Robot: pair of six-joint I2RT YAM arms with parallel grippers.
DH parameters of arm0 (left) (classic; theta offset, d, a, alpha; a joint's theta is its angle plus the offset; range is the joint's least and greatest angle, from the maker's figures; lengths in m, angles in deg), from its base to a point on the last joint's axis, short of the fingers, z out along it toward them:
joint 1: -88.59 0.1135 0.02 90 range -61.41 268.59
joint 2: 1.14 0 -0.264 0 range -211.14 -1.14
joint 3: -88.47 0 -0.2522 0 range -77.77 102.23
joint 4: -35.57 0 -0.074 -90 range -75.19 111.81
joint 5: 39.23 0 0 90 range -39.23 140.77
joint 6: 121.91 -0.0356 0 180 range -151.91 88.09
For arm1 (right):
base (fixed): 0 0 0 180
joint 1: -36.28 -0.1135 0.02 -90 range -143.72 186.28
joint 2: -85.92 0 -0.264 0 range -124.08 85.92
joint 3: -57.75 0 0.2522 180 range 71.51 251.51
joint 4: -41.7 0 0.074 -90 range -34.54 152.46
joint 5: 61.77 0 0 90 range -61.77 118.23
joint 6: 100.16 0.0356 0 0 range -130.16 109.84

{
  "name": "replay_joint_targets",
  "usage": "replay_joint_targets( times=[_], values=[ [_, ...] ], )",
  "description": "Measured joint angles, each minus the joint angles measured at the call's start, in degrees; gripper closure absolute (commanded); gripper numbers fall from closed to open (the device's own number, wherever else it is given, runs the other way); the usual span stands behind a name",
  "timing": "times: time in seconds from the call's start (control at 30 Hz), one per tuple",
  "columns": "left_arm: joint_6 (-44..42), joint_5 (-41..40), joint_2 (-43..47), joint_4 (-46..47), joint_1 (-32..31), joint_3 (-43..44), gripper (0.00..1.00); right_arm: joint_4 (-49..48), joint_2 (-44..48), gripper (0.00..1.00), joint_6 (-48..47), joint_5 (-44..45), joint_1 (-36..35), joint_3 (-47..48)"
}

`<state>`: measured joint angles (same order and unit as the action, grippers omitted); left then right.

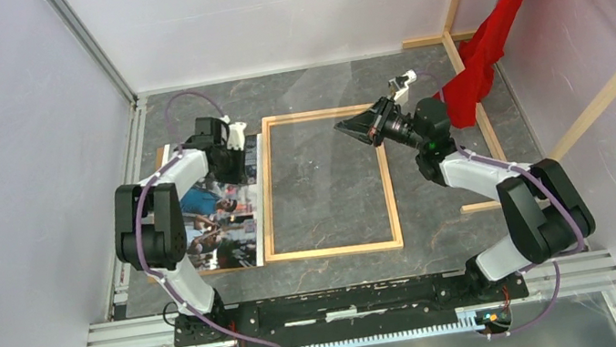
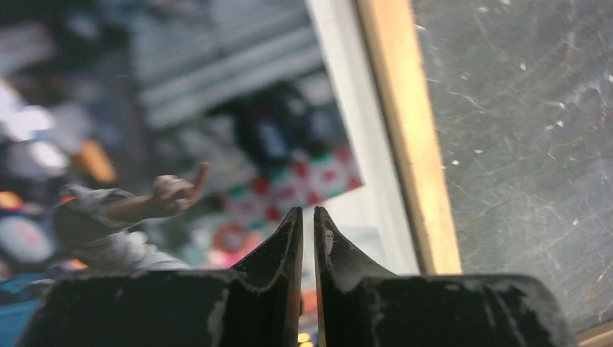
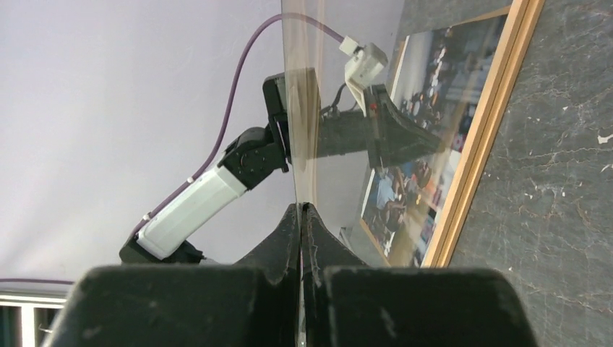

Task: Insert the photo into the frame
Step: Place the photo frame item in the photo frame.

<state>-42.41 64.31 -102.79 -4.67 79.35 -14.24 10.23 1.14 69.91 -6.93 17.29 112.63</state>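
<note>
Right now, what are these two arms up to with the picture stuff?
The right gripper pinches a clear pane by its edge, lifted above the wooden frame lying flat. The left gripper, nearly closed, hovers just over the photo, which lies face up beside the frame. The photo is not in the frame yet.

Left wrist view: photo [image 2: 181,144] is blurred and cut by the picture's edges; frame [image 2: 408,144] shows one rail and a bit of a second. Top view: left arm [image 1: 192,165] covers the photo's far end and its own fingertips. Pane [image 3: 318,43] outline is barely traceable, its top cut off.
</note>
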Motion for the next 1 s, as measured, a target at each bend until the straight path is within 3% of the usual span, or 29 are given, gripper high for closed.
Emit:
replay_joint_targets(
  times=[0.23,1.0],
  values=[
    [0.00,-0.20,0.02,-0.26,4.24,1.99,0.83,-4.90,-1.42,1.00,1.97,-2.51,0.37,-0.22],
    [0.02,0.11,0.02,0.20,0.13,-0.04,0.83,-5.16,-12.57,1.00,-4.74,-8.13,6.10,-6.71]
  ],
)
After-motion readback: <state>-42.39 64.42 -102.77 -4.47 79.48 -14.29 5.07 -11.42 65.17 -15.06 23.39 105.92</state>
